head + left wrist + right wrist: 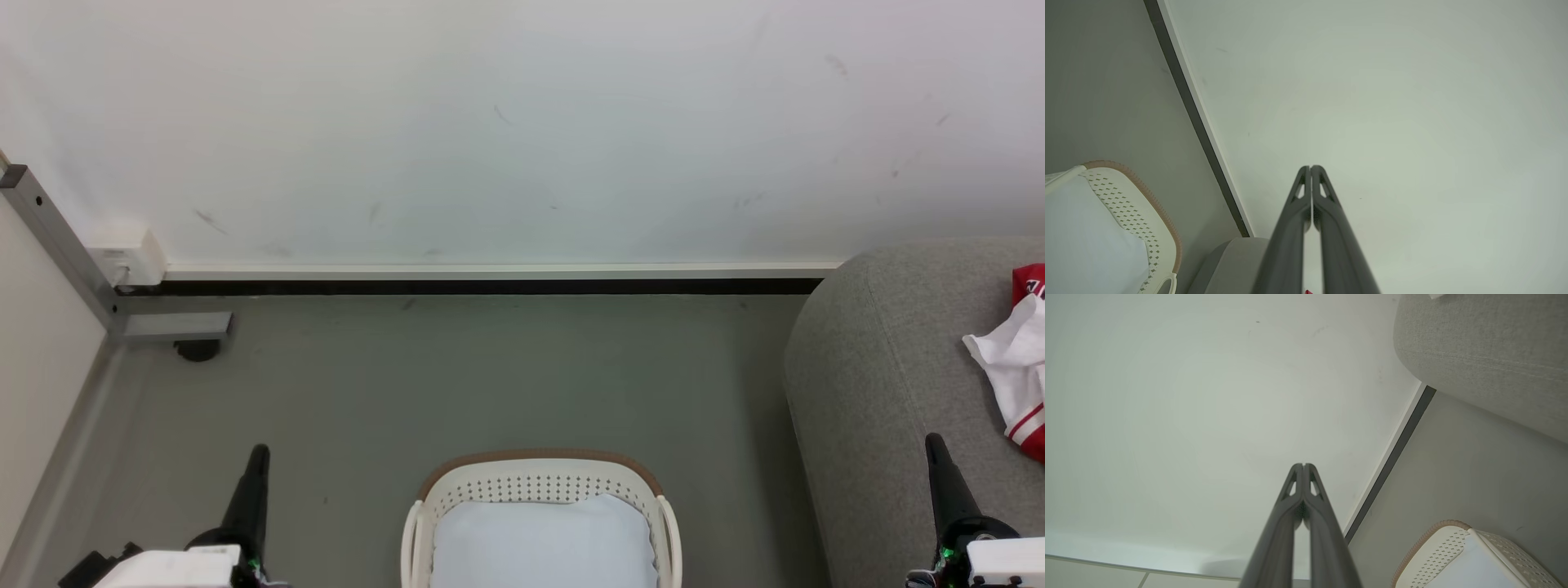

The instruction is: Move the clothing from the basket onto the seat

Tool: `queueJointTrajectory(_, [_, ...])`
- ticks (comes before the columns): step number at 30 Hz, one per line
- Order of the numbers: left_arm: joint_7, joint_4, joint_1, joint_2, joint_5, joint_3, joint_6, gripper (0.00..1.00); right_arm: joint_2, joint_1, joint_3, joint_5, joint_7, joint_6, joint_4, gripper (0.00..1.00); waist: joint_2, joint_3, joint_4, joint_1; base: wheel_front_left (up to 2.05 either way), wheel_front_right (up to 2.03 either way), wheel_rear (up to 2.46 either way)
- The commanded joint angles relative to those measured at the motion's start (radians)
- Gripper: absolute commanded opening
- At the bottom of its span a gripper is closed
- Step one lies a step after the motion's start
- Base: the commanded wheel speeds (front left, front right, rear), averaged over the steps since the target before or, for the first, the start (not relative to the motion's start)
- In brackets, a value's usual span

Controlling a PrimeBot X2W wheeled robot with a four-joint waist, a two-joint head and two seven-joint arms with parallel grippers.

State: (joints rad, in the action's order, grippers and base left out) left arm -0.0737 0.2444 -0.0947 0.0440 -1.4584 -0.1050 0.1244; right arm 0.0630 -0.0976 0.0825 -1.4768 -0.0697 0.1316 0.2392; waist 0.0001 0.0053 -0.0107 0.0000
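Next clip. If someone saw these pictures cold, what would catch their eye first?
The red and white jersey lying on the grey sofa at the right edge of the head view is the one splash of colour. Next comes the cream basket at bottom centre on the floor, holding a pale cushion. The left gripper and right gripper flank it, both shut and holding nothing.

Clothing (1017,377) cut by right edge; basket (539,487) cut by bottom edge, interior hidden under cushion (543,545).
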Motion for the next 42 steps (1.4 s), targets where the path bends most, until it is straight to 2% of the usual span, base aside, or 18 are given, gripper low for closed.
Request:
queueJointTrajectory(1, [-0.007, -0.001, -0.013, 0.009, -0.022, -0.005, 0.008, 0.00, 0.000, -0.013, 0.007, -0.021, -0.005, -0.001, 0.001, 0.00, -0.0001, 0.000, 0.001, 0.0000, 0.00, 0.00, 0.00])
queueJointTrajectory(22, [-0.044, 0.002, -0.019, 0.010, -0.162, -0.012, 0.009, 0.00, -0.009, -0.015, 0.028, -0.145, -0.044, -0.002, 0.007, 0.00, -0.0001, -0.002, 0.011, 0.0000, 0.00, 0.00, 0.00])
queueJointTrajectory(42, [-0.045, 0.002, -0.018, 0.010, -0.160, -0.011, 0.009, 0.00, -0.010, -0.015, 0.031, -0.140, -0.044, -0.002, 0.007, 0.00, -0.0001, -0.002, 0.011, 0.0000, 0.00, 0.00, 0.00])
